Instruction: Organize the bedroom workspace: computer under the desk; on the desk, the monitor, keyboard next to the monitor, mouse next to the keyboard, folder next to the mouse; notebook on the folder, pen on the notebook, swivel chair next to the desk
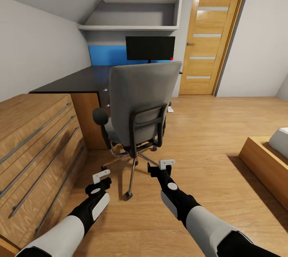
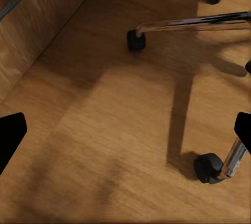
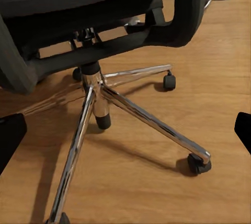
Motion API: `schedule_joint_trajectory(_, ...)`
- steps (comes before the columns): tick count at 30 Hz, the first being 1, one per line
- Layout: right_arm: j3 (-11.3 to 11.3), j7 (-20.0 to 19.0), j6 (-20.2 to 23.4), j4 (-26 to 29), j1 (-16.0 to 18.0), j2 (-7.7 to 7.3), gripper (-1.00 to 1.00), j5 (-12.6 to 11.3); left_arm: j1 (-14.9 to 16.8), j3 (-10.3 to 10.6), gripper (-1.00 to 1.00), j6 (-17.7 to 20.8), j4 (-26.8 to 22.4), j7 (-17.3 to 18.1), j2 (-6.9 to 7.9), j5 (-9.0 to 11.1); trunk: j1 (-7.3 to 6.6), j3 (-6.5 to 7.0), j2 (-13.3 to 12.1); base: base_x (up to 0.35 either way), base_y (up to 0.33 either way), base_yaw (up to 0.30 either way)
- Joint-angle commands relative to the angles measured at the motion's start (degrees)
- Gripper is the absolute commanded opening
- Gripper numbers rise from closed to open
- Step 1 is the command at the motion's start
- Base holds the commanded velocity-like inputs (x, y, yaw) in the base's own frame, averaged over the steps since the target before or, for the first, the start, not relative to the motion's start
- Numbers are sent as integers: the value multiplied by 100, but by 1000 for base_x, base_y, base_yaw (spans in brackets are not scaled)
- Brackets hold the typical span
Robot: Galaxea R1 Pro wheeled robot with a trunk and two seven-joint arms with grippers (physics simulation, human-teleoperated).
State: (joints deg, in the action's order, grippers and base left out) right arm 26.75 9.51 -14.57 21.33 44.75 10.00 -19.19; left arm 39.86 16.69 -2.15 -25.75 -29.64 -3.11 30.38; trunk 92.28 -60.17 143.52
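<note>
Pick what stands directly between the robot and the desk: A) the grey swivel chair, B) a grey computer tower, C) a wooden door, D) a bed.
A: the swivel chair stands with its back to the camera, in front of the desk and the monitor.

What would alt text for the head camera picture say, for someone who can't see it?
A grey swivel chair, back to the camera, stands before a black desk with a monitor. Both arms reach toward it, left claw and right claw open and empty, above the wood floor.

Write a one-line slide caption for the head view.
Grey swivel chair with its back to the camera before the black desk and monitor.
</note>
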Motion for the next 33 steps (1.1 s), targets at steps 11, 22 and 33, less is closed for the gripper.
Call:
schedule_joint_trajectory(11,44,102,-294,8,8,-264,100,-760,4,18,100,-461,-308,83,27,74,-1,-5,2,0,0,0)
schedule_joint_trajectory(22,55,101,-302,17,8,-287,100,-837,4,26,100,-512,-316,102,22,73,-1,-5,2,181,0,0)
schedule_joint_trajectory(33,58,95,-309,20,8,-291,100,-840,4,42,100,-515,-317,100,21,57,-1,-5,2,239,0,0)
